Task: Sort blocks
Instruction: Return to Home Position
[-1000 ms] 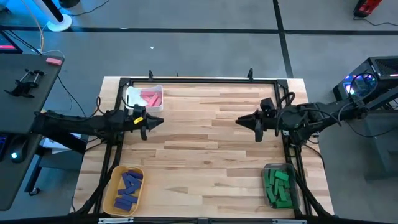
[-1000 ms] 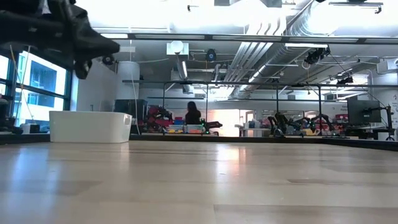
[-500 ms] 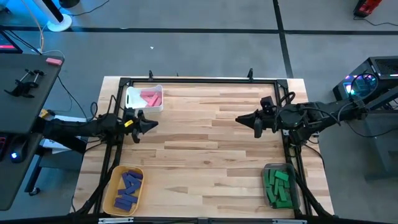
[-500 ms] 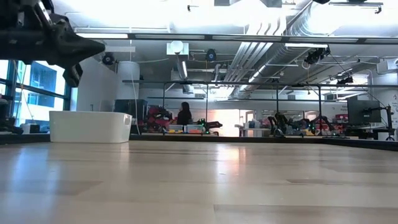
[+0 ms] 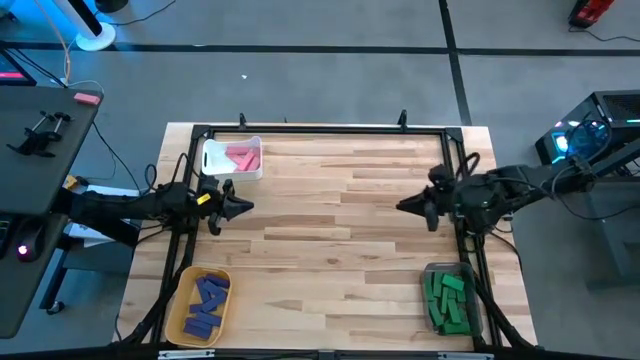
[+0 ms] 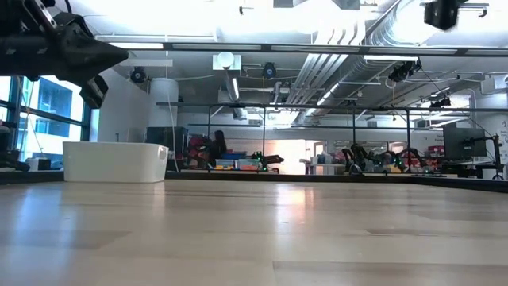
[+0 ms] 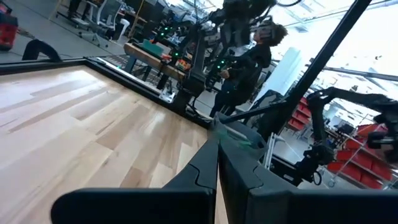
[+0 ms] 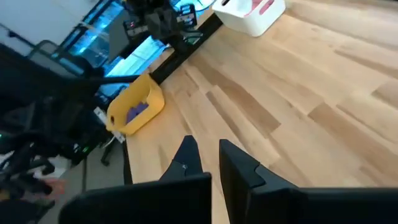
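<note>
All the blocks on the table lie in bins. Pink blocks (image 5: 243, 157) are in the white bin (image 5: 212, 160) at the far left. Blue blocks (image 5: 208, 298) fill the yellow bin (image 5: 184, 320) at the near left. Green blocks (image 5: 448, 300) sit in the clear bin (image 5: 428, 272) at the near right. My left gripper (image 5: 245, 207) hangs shut and level over the table's left side, between the white and yellow bins. My right gripper (image 5: 400, 207) is shut over the right side, slanting down, with nothing in it.
Bare wooden tabletop (image 5: 330, 240) stretches between the two grippers. A black frame rail (image 5: 320, 130) runs round the table's edges. In the room beyond the table stand desks, other robot arms and a person (image 6: 218, 147).
My left gripper has drawn back toward the table's left edge, sunk a little and tipped up to level. My right gripper has pulled back toward the table's right edge in the last half second. No block has moved.
</note>
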Robot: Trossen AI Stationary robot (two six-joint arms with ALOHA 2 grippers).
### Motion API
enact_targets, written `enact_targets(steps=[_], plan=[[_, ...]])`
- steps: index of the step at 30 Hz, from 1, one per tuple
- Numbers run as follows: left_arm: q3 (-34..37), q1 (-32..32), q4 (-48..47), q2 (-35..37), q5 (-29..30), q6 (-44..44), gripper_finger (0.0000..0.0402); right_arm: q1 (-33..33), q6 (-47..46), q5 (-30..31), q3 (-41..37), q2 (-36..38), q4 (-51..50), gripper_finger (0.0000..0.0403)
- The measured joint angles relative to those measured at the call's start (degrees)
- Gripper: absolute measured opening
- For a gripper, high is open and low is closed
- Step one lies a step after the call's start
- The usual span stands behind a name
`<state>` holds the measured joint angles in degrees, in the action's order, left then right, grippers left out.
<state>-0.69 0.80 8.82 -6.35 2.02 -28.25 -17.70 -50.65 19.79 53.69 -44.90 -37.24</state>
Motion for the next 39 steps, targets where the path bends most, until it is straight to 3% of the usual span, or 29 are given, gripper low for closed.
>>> enact_targets(steps=[6, 12, 15, 21, 35, 39], plan=[[0.0, 0.0, 0.0, 0.0, 0.1, 0.0, 0.0001, -0.1, 4.4, -3.1, -19.0, 17.4, 14.4, 0.0], [0.0, 0.0, 0.0, 0.0, 0.1, 0.0, 0.0001, 3.4, 23.0, -9.1, -34.5, 29.3, 36.1, 0.0], [0.0, 0.0, 0.0, 0.0, 0.1, 0.0, 0.0001, 5.8, 28.4, -11.8, -39.6, 32.7, 42.3, 0.0], [0.0, 0.0, 0.0, 0.0, 0.1, 0.0, 0.0001, 8.6, 27.9, -20.6, -45.5, 38.2, 44.2, 0.0], [0.0, 0.0, 0.0, 0.0, 0.1, 0.0, 0.0001, 9.8, 34.5, -21.8, -52.9, 44.7, 47.1, 0.0], [0.0, 0.0, 0.0, 0.0, 0.1, 0.0, 0.0001, 9.9, 34.8, -20.8, -53.1, 44.6, 41.1, 0.0]])
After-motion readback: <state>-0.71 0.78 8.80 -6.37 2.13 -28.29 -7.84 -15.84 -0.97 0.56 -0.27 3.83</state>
